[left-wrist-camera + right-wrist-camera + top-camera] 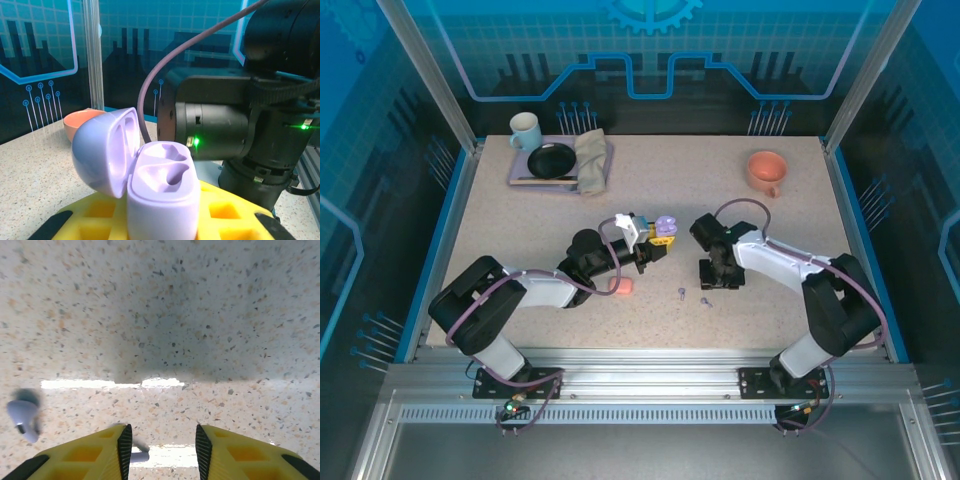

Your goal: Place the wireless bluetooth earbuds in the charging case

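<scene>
Earbud point(141, 456), seemingly, is lying between the tips of the half-open right end effector point(160, 445); left end effector point(660, 241) is clamping the open lilac case point(155, 185).

Bare table point(165, 305) ahead of right claw point(160, 447), 2 earbuds point(22, 415) close by

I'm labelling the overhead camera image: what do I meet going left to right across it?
Pale blue mug, folded cloth, small pink object, open lilac case, lilac earbud, another lilac earbud, orange cup.
</scene>
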Action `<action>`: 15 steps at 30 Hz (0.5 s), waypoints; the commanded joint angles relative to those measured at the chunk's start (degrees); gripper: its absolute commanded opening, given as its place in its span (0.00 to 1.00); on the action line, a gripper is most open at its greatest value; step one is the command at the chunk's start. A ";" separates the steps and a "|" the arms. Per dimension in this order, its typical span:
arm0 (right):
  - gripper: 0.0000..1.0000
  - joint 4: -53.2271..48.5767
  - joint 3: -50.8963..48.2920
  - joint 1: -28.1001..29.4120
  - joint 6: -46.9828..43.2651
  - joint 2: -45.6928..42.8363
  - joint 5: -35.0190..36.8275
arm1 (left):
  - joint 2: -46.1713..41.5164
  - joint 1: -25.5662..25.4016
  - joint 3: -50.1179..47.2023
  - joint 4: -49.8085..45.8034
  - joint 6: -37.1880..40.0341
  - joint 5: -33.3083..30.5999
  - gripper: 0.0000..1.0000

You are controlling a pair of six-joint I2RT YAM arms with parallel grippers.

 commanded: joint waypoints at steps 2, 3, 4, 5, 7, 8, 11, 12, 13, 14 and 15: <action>0.43 0.35 -0.40 -0.33 0.74 -3.81 -3.18 | -1.96 0.69 0.44 0.91 0.01 0.22 0.00; 0.43 1.66 -1.28 -0.39 -0.15 -4.21 -4.12 | -2.19 0.72 0.41 0.82 0.01 0.20 0.00; 0.43 2.71 -2.09 -0.37 -0.99 -4.47 -5.10 | -2.30 0.72 0.32 0.75 0.01 0.19 0.00; 0.43 3.69 -2.85 -0.37 -2.02 -4.77 -6.30 | -2.61 0.74 0.28 0.47 0.10 0.19 0.00; 0.43 5.62 -4.31 -0.12 -3.96 -5.39 -8.25 | -3.11 0.82 0.15 -0.08 0.27 0.24 0.00; 0.43 6.03 -4.46 -0.01 -4.75 -5.48 -8.94 | -3.41 0.92 0.07 -0.23 0.36 0.13 0.00; 0.43 5.93 -6.38 0.37 -6.46 -4.71 -10.05 | -3.76 1.02 -0.03 -0.24 0.31 -0.06 0.00; 0.43 5.92 -6.59 0.51 -6.86 -4.23 -10.13 | -3.78 1.00 -0.03 -0.24 0.30 -0.07 0.00; 0.43 5.97 -6.64 0.62 -7.16 -3.74 -10.28 | -3.74 1.07 0.04 -0.25 0.28 -0.07 0.00; 0.43 6.00 -6.66 0.72 -7.36 -3.14 -10.57 | -3.61 1.16 0.06 -0.25 0.25 -0.07 0.00; 0.43 6.16 -6.64 1.02 -7.68 -2.49 -10.60 | -3.61 1.11 0.14 -0.27 0.19 -0.06 0.00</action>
